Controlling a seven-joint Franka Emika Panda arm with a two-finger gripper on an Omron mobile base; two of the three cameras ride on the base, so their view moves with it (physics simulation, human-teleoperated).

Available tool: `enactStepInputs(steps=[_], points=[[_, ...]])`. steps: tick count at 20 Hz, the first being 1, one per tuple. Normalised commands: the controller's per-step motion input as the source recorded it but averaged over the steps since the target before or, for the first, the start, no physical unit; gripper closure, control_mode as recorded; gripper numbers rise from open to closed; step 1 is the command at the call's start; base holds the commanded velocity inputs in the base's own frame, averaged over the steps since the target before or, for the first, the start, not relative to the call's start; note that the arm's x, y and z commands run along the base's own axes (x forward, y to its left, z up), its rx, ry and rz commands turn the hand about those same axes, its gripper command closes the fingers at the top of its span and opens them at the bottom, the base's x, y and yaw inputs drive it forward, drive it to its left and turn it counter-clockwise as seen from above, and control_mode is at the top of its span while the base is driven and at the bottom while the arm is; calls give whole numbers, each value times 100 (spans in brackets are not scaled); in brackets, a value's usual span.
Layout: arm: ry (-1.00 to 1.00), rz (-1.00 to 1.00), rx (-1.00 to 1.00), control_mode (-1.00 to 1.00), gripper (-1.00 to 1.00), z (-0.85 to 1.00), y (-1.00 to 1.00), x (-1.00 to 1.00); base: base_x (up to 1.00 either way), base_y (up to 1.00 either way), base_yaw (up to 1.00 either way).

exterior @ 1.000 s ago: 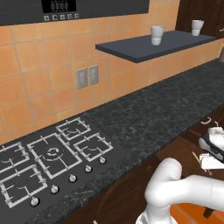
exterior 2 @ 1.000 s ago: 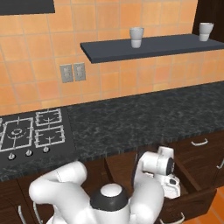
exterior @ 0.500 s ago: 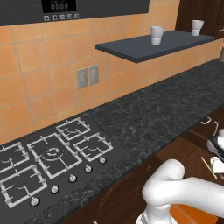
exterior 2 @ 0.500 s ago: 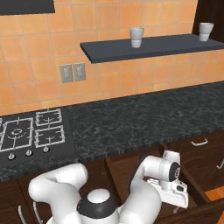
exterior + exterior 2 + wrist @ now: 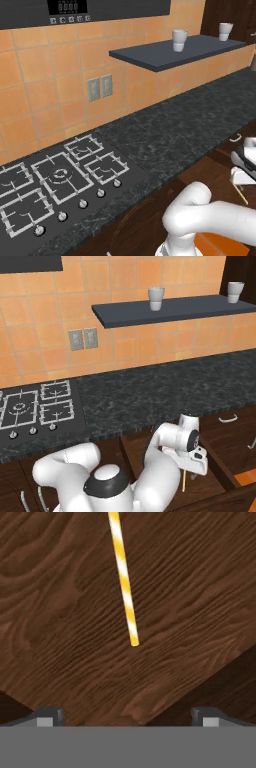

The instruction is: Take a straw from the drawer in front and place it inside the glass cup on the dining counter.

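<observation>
Tool (image 5: 128, 717) released, jaws wide, hanging low over the open drawer (image 5: 210, 481), nothing gripped. One straw (image 5: 123, 579), thin, yellow with white stripes, lying flat on the dark brown wood-grain drawer floor, apart from the fingertips (image 5: 49, 716). Behind: black speckled granite tabletop (image 5: 165, 391), one five-burner gas hob (image 5: 55, 180) with wire grates and round knobs. Orange tiled wall, two grey outlets (image 5: 82, 338). One dark flat shelf (image 5: 170, 308), two opaque white cups (image 5: 156, 298) on it.

A black granite counter (image 5: 190, 135) with a gas hob (image 5: 60, 185) runs below orange tiles; two white cups (image 5: 179, 40) stand on a dark shelf (image 5: 170, 52). A straw (image 5: 239, 191) lies beside the white hand.
</observation>
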Motion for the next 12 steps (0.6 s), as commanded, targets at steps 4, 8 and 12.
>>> enactStepInputs(steps=[4, 8, 12], points=[[-13, 0, 0, -100, -100, -22, 0, 34, 0, 0, 0], [0, 0, 0, -100, -100, -22, 0, 40, 0, 0, 0], [0, 0, 0, -100, -100, -21, 0, 41, 0, 0, 0]])
